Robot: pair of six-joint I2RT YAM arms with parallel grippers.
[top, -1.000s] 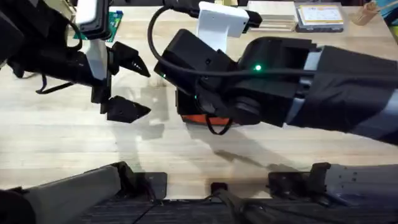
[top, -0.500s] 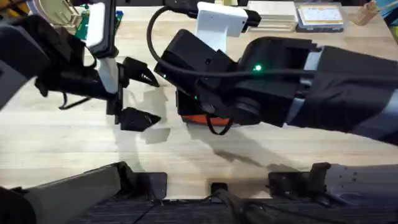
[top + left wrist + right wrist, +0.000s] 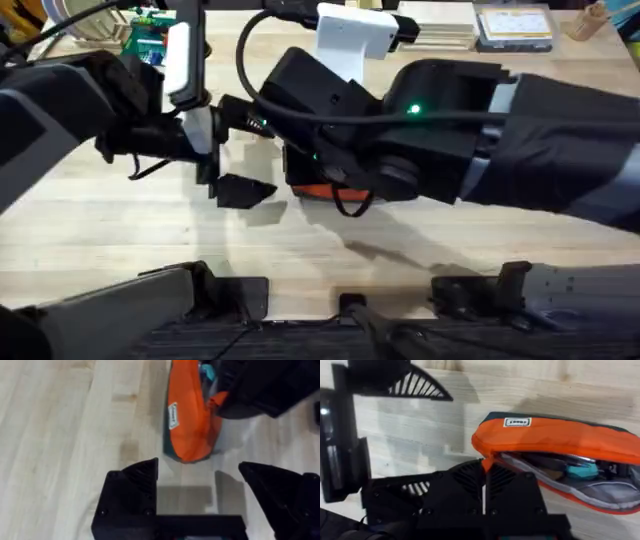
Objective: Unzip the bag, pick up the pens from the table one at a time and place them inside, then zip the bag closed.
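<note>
The bag (image 3: 560, 440) lies on the table (image 3: 100, 220) near the middle, mostly hidden under the right arm in the overhead view, where a strip of orange shows below the arm. In the right wrist view the zipper is already drawn open over a large part of its length, and pens (image 3: 580, 467) and other small things lie inside; one teal piece is visible among them. The right gripper (image 3: 484, 472) has its fingers clenched together on a small orange piece at the end of the bag's opening, probably the zipper pull or the fabric beside it.

The left gripper (image 3: 245, 155) hovers just left of the bag, with its fingers spread wide and nothing between them. In the left wrist view the rounded end of the bag (image 3: 187, 415) lies a little beyond the left gripper's open fingers (image 3: 132, 485), not touching them.

No pen lies on the visible wood, so the filling step seems done, and the closing step is probably in hand. The next move calls for the left gripper to close on the near end of the bag and hold it firm, so that the right one can draw the pull along the zipper without dragging the whole bag.
</note>
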